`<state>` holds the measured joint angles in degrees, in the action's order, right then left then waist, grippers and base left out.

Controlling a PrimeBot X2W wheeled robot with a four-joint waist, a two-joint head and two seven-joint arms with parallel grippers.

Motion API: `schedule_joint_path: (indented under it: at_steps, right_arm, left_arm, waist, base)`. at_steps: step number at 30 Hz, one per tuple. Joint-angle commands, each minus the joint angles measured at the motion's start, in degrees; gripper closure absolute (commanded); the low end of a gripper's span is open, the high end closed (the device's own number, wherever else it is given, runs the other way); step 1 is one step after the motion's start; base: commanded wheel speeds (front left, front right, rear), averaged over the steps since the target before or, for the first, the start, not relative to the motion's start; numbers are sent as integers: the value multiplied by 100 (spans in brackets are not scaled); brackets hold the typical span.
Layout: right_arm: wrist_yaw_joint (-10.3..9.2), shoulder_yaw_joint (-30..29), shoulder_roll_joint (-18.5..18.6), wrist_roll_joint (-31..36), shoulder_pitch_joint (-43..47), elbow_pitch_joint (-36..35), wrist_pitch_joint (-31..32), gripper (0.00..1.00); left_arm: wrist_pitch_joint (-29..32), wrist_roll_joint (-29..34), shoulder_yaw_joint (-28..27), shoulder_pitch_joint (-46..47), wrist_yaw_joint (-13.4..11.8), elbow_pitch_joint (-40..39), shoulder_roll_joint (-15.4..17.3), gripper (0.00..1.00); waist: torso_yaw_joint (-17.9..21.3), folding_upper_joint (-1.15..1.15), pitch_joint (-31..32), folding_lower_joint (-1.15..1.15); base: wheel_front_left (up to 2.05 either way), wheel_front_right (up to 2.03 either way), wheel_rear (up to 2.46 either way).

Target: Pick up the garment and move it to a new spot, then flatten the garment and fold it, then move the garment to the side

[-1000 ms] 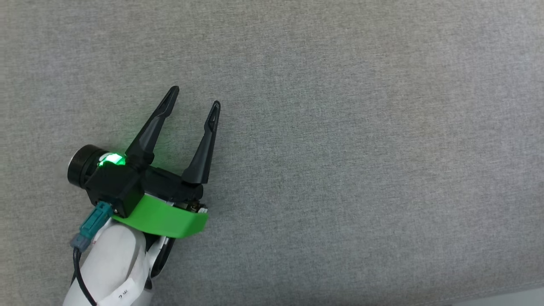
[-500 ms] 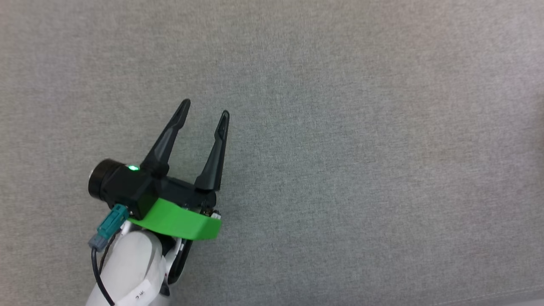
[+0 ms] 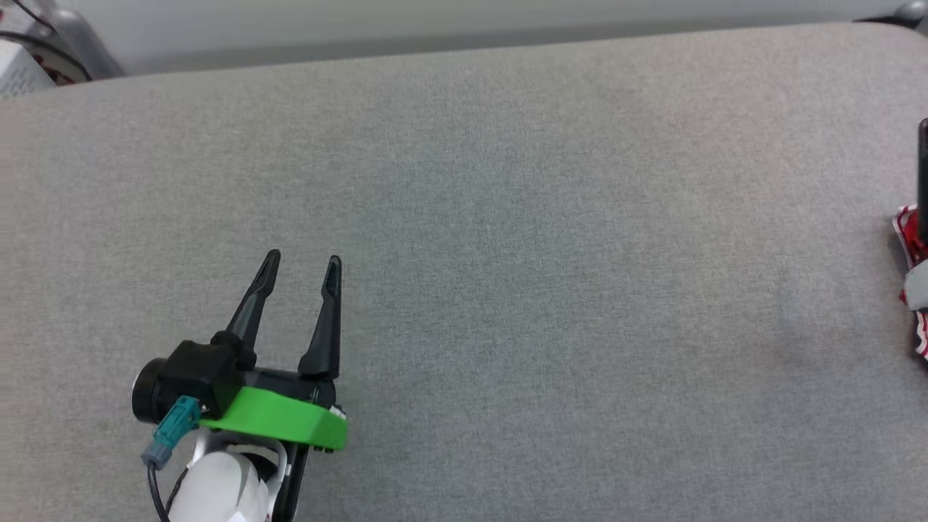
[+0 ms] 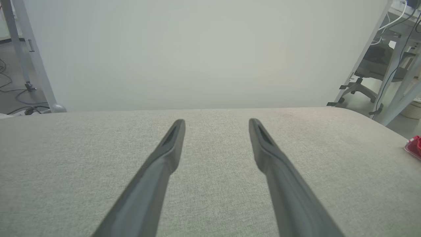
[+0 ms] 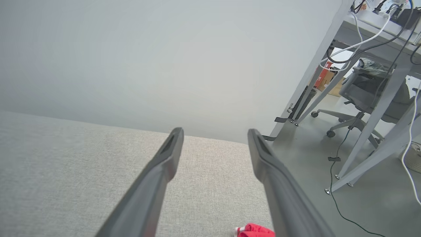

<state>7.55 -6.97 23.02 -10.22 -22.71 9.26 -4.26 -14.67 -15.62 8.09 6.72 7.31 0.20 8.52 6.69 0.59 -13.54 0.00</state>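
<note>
Two grippers logged, both spread wide and both empty.

The left gripper [image 3: 303, 261] sat in the lower left of the head view over the grey cloth surface [image 3: 551, 275]. Its fingers stood in a wide V with only bare fabric between them. The tips did not touch the fabric. The left wrist view showed the same wide gap with nothing in it.

The right gripper [image 5: 214, 131] was spread just as far in the right wrist view and held nothing. The far edge of the surface and a pale wall [image 5: 148, 59] showed through the gap.

The garment [image 5: 255, 230] appeared as a small red bunch at the bottom edge of the right wrist view, beside the right-hand finger. Contact between the two could not be judged.

In the head view the garment was cut off by the right edge at mid-height. Only a red, white and striped scrap showed there. A dark sliver [image 3: 923, 181] stood just above it, too cropped to identify. A blurred white object [image 3: 22, 72] sat in the upper left corner, not legible.

Count: one garment, two grippers, four fingers across the wrist views, one office chair [image 5: 368, 89].
</note>
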Motion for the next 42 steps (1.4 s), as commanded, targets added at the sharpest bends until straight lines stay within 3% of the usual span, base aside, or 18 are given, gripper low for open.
schedule_joint_path:
  at_steps: [1,8,17,26,42]
  right_arm:
    - [-6,-10,-172,-75,258,-242,18,0]
    - [-6,18,-942,-153,1260,-993,-99,0]
    - [-6,401,-1542,-270,1976,-766,-429,0]
    - [-6,583,-1746,-211,2093,-565,-663,0]
    - [-6,671,-1767,-209,2050,-526,-685,0]
  left_arm:
    - [-33,76,-80,-91,-3,43,-82,0]
    - [-33,285,-275,-332,5,200,-233,0]
    - [-33,494,-497,-535,11,333,-407,0]
    - [-33,484,-677,-627,15,360,-513,0]
    - [-33,450,-758,-707,17,208,-558,0]
  waist:
    - [-238,-59,498,0]
    - [-401,-59,742,0]
    - [-499,-59,890,0]
    - [-517,-59,966,0]
    - [-533,-59,933,0]
  base:
    - [0,0,0]
    - [0,0,0]
    - [0,0,0]
    - [0,0,0]
    - [0,0,0]
